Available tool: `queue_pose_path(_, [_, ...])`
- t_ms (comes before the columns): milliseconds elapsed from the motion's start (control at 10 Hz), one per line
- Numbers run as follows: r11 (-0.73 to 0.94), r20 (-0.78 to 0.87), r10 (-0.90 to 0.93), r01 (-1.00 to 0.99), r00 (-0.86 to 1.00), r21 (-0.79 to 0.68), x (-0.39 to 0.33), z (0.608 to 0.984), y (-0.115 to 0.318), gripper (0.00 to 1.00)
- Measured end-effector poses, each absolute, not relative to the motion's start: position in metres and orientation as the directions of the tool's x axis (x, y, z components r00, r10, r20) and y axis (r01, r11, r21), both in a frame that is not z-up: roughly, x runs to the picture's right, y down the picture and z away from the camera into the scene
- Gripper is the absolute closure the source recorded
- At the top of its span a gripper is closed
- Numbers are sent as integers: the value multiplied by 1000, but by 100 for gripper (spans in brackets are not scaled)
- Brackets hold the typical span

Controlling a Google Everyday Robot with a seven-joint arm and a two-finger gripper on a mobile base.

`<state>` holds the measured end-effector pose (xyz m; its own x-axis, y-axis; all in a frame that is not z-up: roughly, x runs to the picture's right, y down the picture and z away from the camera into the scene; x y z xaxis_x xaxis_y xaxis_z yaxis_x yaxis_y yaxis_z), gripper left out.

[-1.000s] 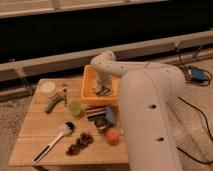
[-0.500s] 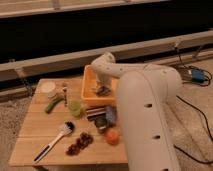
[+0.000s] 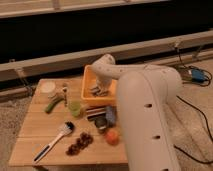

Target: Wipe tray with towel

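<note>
- Down inside the tray [image 3: 86, 80], the gripper [image 3: 98, 90] sits on a grey towel [image 3: 93, 93], likely placed for wiping.
- How wide it is, or whether it clasps the towel, I cannot tell.

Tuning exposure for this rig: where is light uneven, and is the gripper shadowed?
Camera view: warm, dim light; wooden table evenly lit; a black band runs behind it; the gripper, down inside the orange tray, sits in the arm's shade.

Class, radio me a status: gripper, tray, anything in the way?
Gripper low inside orange tray. Towel not clearly visible. Green cup near tray's front corner.
</note>
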<state>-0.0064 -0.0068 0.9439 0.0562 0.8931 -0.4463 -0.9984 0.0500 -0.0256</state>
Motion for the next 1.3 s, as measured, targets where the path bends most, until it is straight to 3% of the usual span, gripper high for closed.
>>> queue_pose_path(500, [61,-444,896,-997,30,55,21,922,-23,100])
queue_pose_path(900, [59,-465,885,-982,-32,181,96,906,-12,100])
queue_pose_path(1300, [31,-472,875,-959,-110,282,164,866,-6,100])
